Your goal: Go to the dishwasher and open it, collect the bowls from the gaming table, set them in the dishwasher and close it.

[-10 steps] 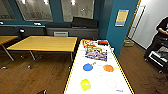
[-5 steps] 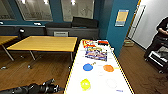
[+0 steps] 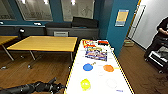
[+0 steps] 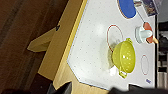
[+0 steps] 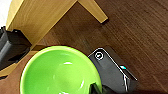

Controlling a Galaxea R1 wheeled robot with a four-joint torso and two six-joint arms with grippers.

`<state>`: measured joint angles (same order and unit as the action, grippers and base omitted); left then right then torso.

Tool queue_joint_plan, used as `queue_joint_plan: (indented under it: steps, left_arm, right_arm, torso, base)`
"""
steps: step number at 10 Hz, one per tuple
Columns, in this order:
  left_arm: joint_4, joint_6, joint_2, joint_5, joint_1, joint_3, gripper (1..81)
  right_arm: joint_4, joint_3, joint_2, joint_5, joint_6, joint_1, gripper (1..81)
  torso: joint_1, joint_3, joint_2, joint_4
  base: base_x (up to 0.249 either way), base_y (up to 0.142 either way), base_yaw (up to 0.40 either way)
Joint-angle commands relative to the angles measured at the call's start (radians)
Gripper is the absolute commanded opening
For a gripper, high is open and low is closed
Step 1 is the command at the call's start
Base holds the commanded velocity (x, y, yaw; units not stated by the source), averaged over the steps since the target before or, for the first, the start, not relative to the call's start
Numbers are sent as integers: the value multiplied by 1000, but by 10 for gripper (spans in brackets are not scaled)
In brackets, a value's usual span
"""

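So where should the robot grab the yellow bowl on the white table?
Probably by the rim, coming down from above. The yellow bowl sits upright, open side up, with bare white table around it, so fingers could straddle its thin wall. Its two small loop handles on opposite sides look too small to pinch reliably.

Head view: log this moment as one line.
left arm low beside white table | blue bowl, orange bowl, yellow bowl on table | green bowl at right wrist
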<state>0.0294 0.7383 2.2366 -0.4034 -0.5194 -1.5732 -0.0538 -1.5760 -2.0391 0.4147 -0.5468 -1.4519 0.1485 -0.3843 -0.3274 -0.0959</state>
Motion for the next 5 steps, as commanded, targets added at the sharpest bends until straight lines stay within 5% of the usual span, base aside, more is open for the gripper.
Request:
queue_joint_plan:
  steps: [1, 5]
  left_arm:
    - [3, 12, 20, -45, 155, -22, 811]
    - [-9, 16, 135, -92, 193, -152, 811]
  right_arm:
    - [-21, 7, 58, -37, -1, 41, 10]
    - [-21, -15, 31, -56, -1, 55, 10]
  torso:
    - [0, 0, 0, 0]
    - [0, 0, 0, 0]
  base:
    - [0, 0, 0]
    - [0, 0, 0]
